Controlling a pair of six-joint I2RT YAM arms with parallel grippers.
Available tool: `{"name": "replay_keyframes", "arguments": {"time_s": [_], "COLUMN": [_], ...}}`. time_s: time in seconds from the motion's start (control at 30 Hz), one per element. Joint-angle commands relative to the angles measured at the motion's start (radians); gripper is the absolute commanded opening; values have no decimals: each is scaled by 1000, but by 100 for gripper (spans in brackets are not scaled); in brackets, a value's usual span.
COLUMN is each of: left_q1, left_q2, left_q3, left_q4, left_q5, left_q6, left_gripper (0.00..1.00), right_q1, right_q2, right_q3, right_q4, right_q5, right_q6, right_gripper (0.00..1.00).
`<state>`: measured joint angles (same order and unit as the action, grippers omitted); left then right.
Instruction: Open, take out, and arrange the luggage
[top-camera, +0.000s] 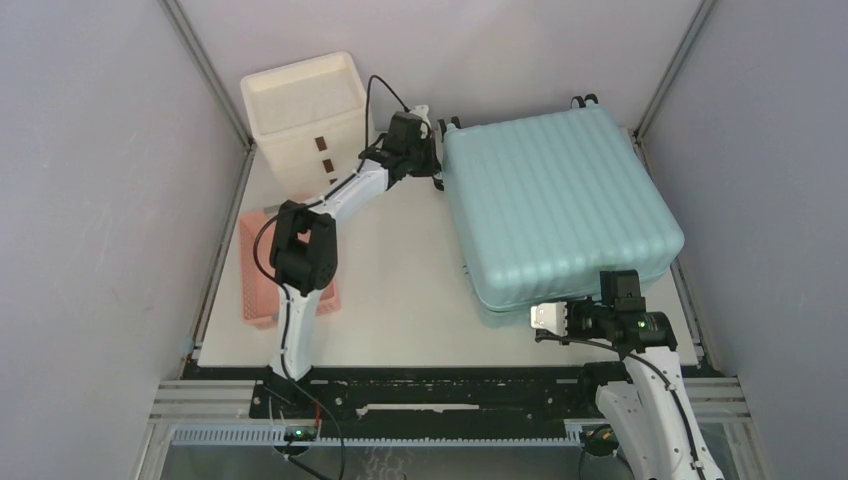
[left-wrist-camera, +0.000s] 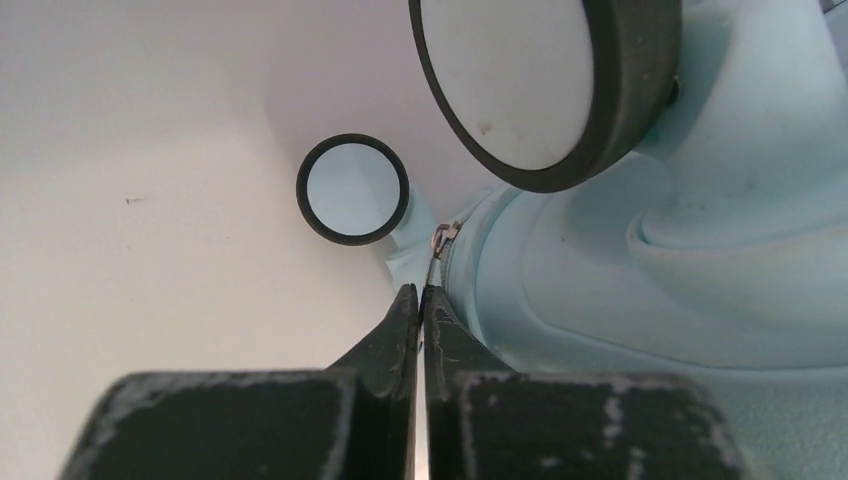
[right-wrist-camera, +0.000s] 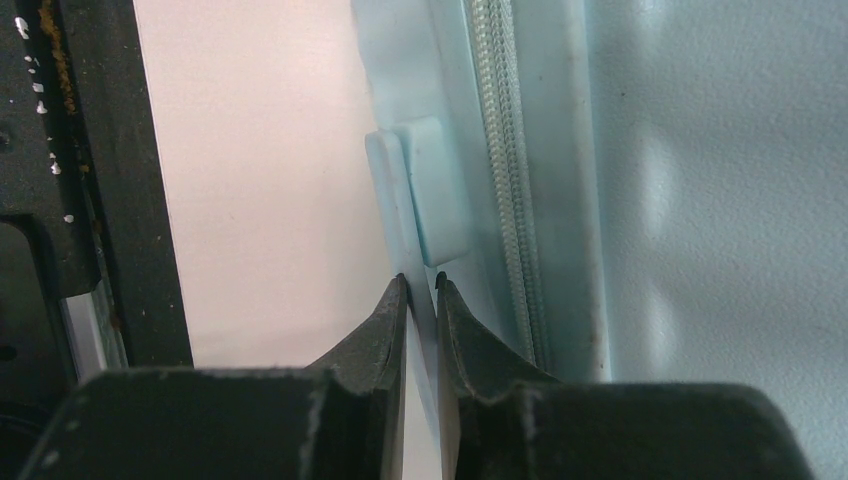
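Left gripper (left-wrist-camera: 420, 290): I clench the luggage (top-camera: 560, 200) zipper pull (left-wrist-camera: 438, 240) | right gripper (right-wrist-camera: 420, 281): I pinch its foot (right-wrist-camera: 435, 190) | unzipping — next, drag along seam (right-wrist-camera: 500, 170)

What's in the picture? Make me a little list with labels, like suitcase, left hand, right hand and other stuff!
suitcase: pale blue, closed, lying flat on the table
left hand: shut, tips at the zipper pull by the wheels
right hand: pinched on a thin tab on the suitcase's near side, beside the zipper
other stuff: white drawer box at the back, pink basket on the left
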<state>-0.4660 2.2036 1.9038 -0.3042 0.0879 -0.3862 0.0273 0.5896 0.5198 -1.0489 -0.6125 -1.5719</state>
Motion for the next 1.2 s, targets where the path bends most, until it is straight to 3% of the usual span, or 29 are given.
{"name": "replay_keyframes", "arguments": {"time_s": [0.0, 0.17, 0.33, 0.47, 0.7, 1.17], "left_q1": [62, 62, 62, 63, 64, 69], "left_q2": [-23, -205, -423, -481, -360, -99], "left_q3": [68, -74, -281, -362, -359, -153], "left_q4": [97, 152, 254, 373, 616, 571], "left_q5": [-107, -144, -140, -97, -14, -45], "left_q6": [-21, -36, -109, -303, -659, -791], "left_gripper": [10, 53, 74, 94, 100, 99], "right_q1": [-20, -20, -20, -20, -20, -20], "right_q2": [0, -25, -43, -48, -49, -43], "right_q3": [-24, -22, -13, -12, -14, -15], "right_q4": [-117, -109, -91, -90, -83, -62], "right_q5": [107, 78, 49, 37, 17, -4], "right_q6": [12, 20, 45, 65, 85, 109], "right_gripper": [15, 21, 30, 32, 32, 34]}}
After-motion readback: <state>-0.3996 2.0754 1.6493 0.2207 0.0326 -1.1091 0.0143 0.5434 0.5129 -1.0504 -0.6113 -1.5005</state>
